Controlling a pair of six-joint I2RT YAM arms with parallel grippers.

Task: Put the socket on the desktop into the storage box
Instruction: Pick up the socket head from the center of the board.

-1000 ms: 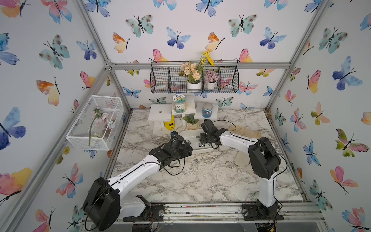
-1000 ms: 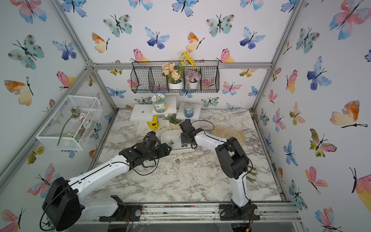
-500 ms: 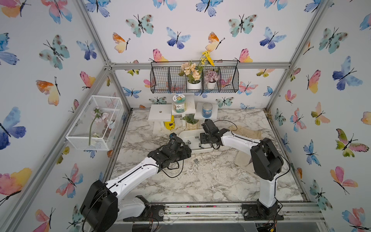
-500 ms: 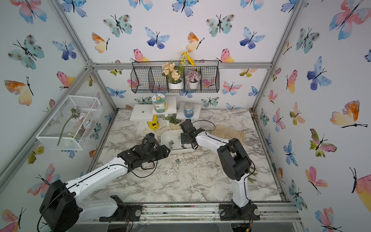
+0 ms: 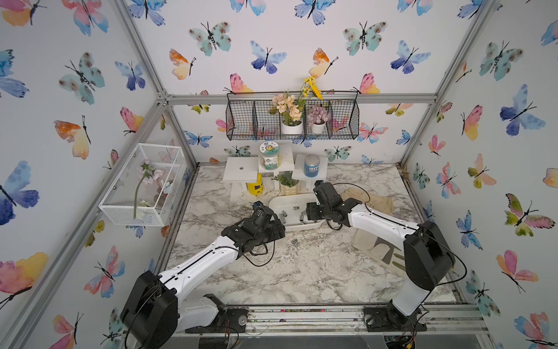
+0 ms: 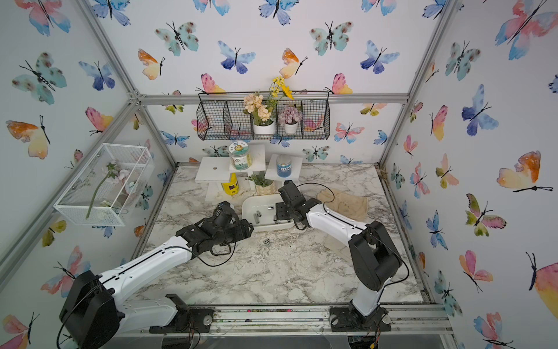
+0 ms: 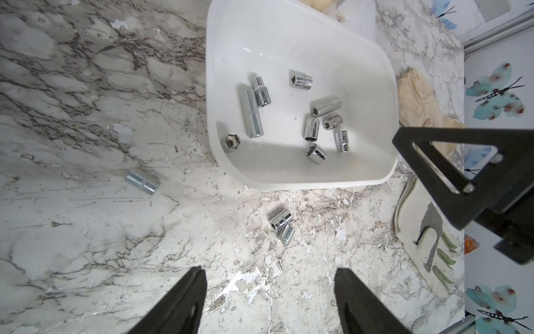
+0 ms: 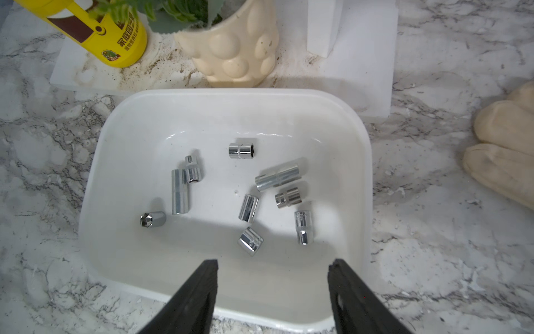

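Left gripper (image 7: 270,292): jaws wide, empty; drawn back slightly from storage box (image 7: 289,180). Two sockets (image 7: 281,225): on desktop (image 7: 86,231), just outside box's near wall, touching, on their sides, axes askew, straight ahead of left jaws; left arm nearer. Lone socket (image 7: 142,181): off box's corner. Right gripper (image 8: 273,269): over box, empty, spread wider than before.

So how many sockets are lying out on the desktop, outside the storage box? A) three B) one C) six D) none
A: the left wrist view shows a lone socket and a touching pair of sockets lying on the desktop, outside the storage box.
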